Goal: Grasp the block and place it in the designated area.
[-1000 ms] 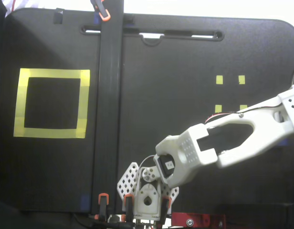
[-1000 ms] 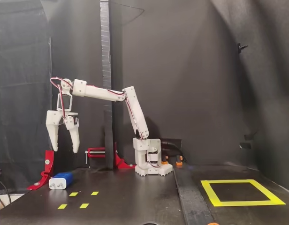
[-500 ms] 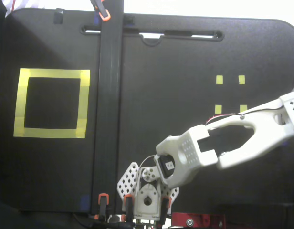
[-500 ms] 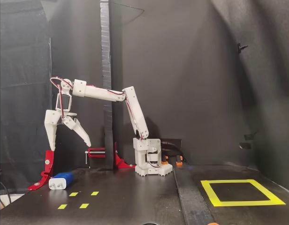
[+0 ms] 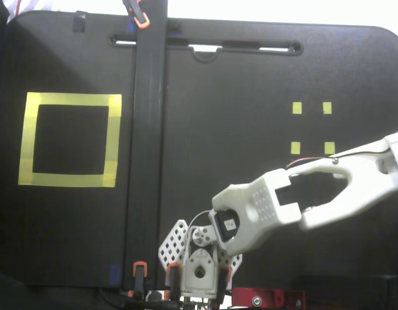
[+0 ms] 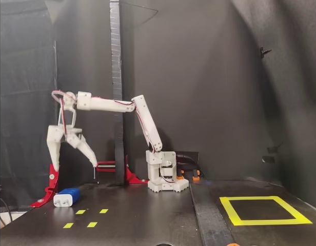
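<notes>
The arm is at the reaching step — it has nothing in its grip yet. In the side fixed view, the gripper [image 6: 76,166] hangs above the table with its two fingers [image 6: 54,154] spread wide apart, pointing down, and nothing is between them. The block [image 6: 66,198] lies on its side on the black table [image 6: 147,215], below the fingertips and apart from them. It sits about under the gap between the fingers, but how far it is toward or away from that camera I cannot tell. One end of the block looks pale, the rest is dark blue. Four small yellow tape squares [image 6: 85,218] lie on the table just in front of the block, nearer the camera. The designated area [image 6: 264,210] is well away from the fingers, on the far side of the arm's base [image 6: 165,177] in this view. In the top-down fixed view the arm runs off the right edge, so the fingers and the block do not show there, only the yellow square [image 5: 70,139] at the left and the tiny squares [image 5: 311,127] at the right. The next move, I think, is to go straight down until the fingers are on both sides of the block, then squeeze shut — after that comes a lift and a long swing over to the yellow square.
</notes>
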Tool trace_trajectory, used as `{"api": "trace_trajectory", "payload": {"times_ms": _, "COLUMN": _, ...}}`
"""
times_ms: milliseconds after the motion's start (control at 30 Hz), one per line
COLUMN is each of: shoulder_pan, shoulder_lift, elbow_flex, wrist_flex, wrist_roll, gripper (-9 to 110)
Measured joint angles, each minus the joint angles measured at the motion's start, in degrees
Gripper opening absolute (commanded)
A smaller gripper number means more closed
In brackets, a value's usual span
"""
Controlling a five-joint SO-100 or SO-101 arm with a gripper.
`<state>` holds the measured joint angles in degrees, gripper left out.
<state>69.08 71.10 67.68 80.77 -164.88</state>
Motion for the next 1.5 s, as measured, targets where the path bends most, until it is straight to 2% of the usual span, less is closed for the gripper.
{"api": "trace_trajectory", "payload": {"times_ms": 700, "shoulder_pan": 0.4, "shoulder_lift": 0.0, "elbow_flex": 19.0, "wrist_flex": -20.0, "wrist_roll": 0.1, "gripper": 49}}
{"api": "trace_trajectory", "payload": {"times_ms": 1500, "shoulder_pan": 1.0, "shoulder_lift": -5.6, "elbow_flex": 19.2, "wrist_flex": -24.9, "wrist_roll": 0.1, "gripper": 49}}
